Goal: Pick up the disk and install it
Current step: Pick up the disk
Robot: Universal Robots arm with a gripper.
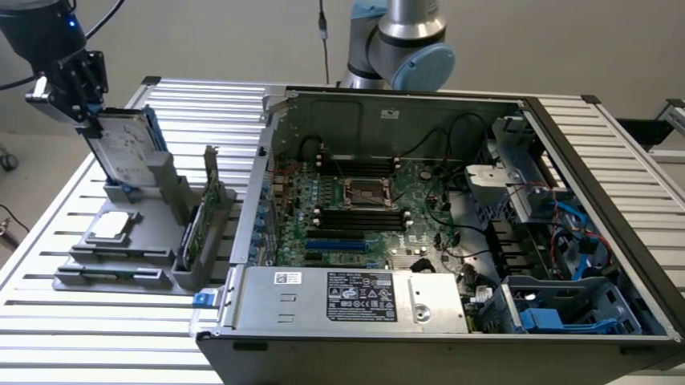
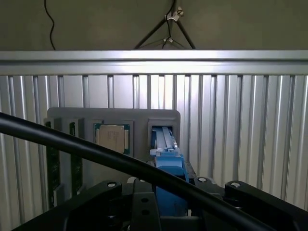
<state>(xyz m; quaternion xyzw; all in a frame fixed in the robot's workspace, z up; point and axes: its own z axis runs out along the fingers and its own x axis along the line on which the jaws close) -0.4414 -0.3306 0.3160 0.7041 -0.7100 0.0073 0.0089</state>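
The tool is clenched on the top end of the disk. The disk stands tilted, its lower end at a slot of the grey holder, near the surface's edge on the exterior view's left. The likely risk is that, gripped by one end only, the disk pivots or slips. Its blue bracket might also snag the slot wall and drag the holder.
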